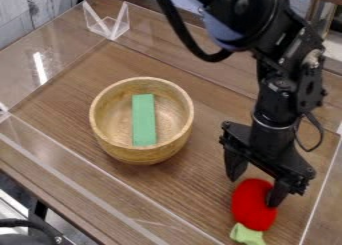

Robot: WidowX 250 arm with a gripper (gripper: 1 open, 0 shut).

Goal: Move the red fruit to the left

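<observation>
Red fruit (251,205): lying on the wooden table (67,99) at the near right, leafy cap toward the front edge
Gripper (257,185): pointing straight down over the fruit's upper side, jaws spread wide, nothing pinched; contact with the fruit cannot be confirmed
Wooden bowl (142,119): to the left of the fruit, holding a flat green block (143,119)
Risk, grasp: the rounded fruit may squirt out if the jaws close off-centre
Risk, transfer: a low carry leftward could strike the bowl rim

End effector (259,184) spread above red fruit (251,205), wooden bowl (112,124) left
</observation>
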